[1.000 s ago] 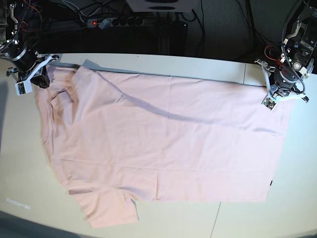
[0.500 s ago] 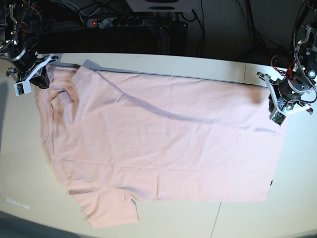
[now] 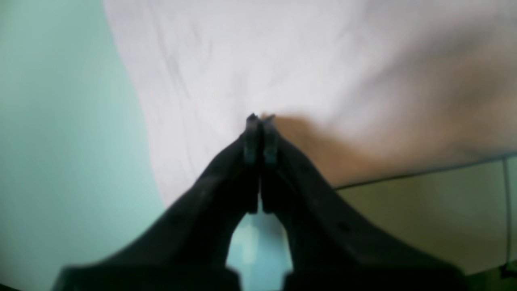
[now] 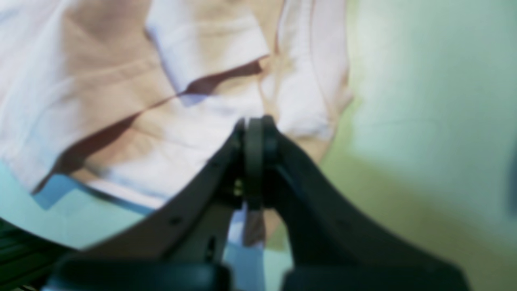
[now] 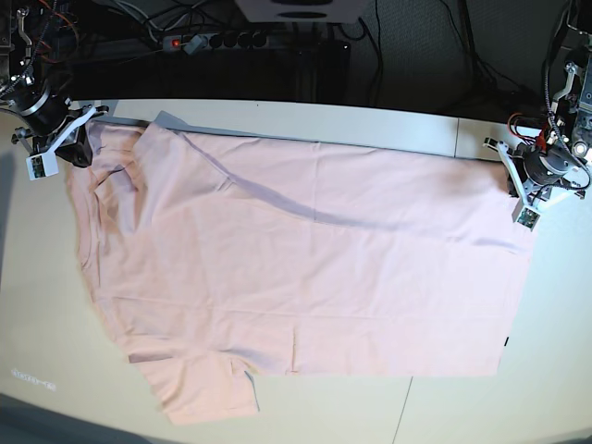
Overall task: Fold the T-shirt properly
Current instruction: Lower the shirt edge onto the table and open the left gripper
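Note:
The pale pink T-shirt point(image 5: 305, 277) lies spread flat on the table, plain side up, with its collar end at the left and its hem at the right. One short sleeve point(image 5: 208, 388) points toward the front edge. My right gripper point(image 5: 81, 148) is shut at the shirt's far left corner, and in the right wrist view its fingertips point(image 4: 254, 125) sit over folded pink cloth point(image 4: 202, 52). My left gripper point(image 5: 511, 180) is shut at the far right corner. Its closed tips point(image 3: 260, 118) hover over the shirt point(image 3: 282, 60) near its edge, with no cloth seen between them.
The cream table point(image 5: 462, 407) has bare strips at the front, left and right of the shirt. Behind its back edge lie a black power strip point(image 5: 217, 41) and tangled cables. A seam in the tabletop point(image 5: 400, 412) runs near the front.
My left arm has shifted slightly to the right, still over the shirt's hem corner. The right gripper barely moved. The shirt has stayed where it lay.

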You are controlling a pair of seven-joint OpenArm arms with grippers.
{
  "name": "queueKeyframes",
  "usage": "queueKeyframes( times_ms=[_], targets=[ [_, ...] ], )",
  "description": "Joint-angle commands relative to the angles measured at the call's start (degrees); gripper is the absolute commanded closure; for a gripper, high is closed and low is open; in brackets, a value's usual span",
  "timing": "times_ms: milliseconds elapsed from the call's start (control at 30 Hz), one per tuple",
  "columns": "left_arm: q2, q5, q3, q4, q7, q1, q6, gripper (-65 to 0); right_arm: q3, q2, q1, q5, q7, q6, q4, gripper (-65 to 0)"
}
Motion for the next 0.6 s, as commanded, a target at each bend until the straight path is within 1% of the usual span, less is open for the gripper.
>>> queueKeyframes(
  times_ms=[0, 267, 400, 433, 567],
  targets=[
    [-0.46, -0.79, -0.57, 0.31, 0.79, -0.09, -1.25, 0.0, 0.79, 1.11, 0.09, 0.42, 1.07, 2.1, 0.85, 0.0],
    [0.87, -0.66, -0.57, 0.31, 0.5, 3.28, -1.29, 0.0, 0.79, 0.81, -0.24, 0.42, 0.66, 2.4, 0.85, 0.0],
    [0.9, 0.35, -0.57, 0.31, -0.7, 5.4, -1.25, 0.0, 0.79, 0.79, -0.44, 0.42, 0.26, 2.4, 0.85, 0.0],
    [0.92, 1.18, -0.57, 0.31, -0.74, 5.64, -1.18, 0.0, 0.79, 0.83, -0.76, 0.39, 0.22, 2.4, 0.85, 0.0],
    [0.9, 1.33, -0.59, 0.31, -0.72, 6.88, -1.18, 0.0, 0.79, 0.83, -2.23, 0.33, 0.22, 2.4, 0.85, 0.0]
  ],
)
